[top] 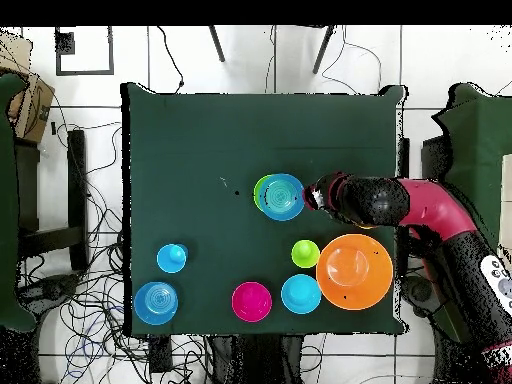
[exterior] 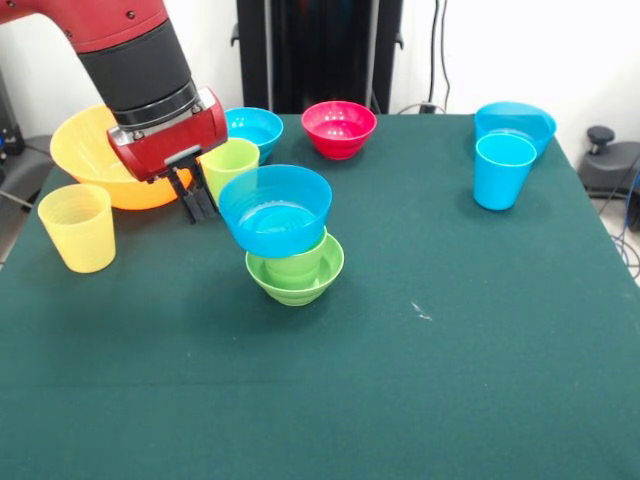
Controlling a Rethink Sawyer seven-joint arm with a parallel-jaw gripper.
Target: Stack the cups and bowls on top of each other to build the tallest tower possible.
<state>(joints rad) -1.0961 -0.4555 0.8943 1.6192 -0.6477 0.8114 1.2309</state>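
Atop the tower sits a blue bowl, tilted; jaws state unclear.

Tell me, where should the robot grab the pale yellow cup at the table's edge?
Probably by its rim, coming straight down from above. The pale yellow plastic tumbler stands upright, mouth open upward, with bare cloth around it, so one finger could slip inside the wall and one outside. Its tapered sides would likely slip in a side grip.

5 bowls, 4 cups, 1 table, 1 robot arm.
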